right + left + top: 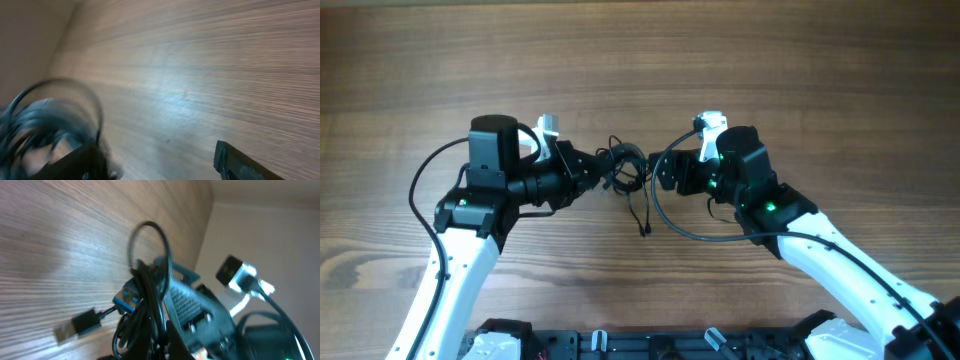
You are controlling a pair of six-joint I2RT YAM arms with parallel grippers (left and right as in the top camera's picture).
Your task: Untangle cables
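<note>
The cables (626,165) form a small dark knot at the middle of the table, between the two arms. Two loose strands run down to tiny plugs (645,229). My left gripper (601,173) is shut on the knot from the left. In the left wrist view the bunched cables (147,300) loop up over the wood, with a blue plug (124,298) and a black plug (85,322) sticking out. My right gripper (658,170) is right beside the knot, open. In the right wrist view its fingers (235,162) stand wide apart over bare wood, with the blurred cables (45,115) at the left.
A thicker black cord (680,228) curves from the right arm over the table just below the knot. Another cord (420,175) loops off the left arm. The table (640,60) is brown wood. A black rack (620,345) lines the front edge.
</note>
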